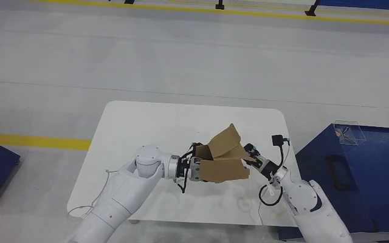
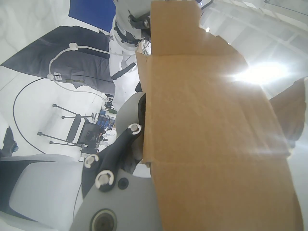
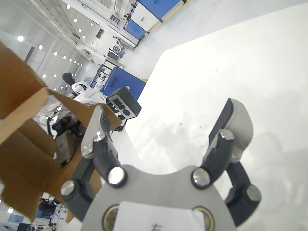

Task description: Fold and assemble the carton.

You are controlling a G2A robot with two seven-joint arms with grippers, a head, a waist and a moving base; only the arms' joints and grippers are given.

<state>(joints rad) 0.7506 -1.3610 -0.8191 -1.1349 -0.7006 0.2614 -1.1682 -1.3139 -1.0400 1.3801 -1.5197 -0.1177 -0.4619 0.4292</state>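
The carton (image 1: pixel 226 163) hung above the tabletop (image 1: pixel 152 127), long axis nine-to-three. The left jaws clamped its nine o'clock wall; the right jaws gaped empty (grazing a flap (image 3: pixel 72 108)) at three o'clock.

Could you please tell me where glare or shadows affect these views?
Left wrist view: a bright flare washes over the carton. Right wrist view: faint shadows lie on the table beyond the open right pincer. Top view: even light, no glare.

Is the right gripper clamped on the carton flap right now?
No: the right gripper stands wide open, with one finger beside a flap of the carton and the other over the table.
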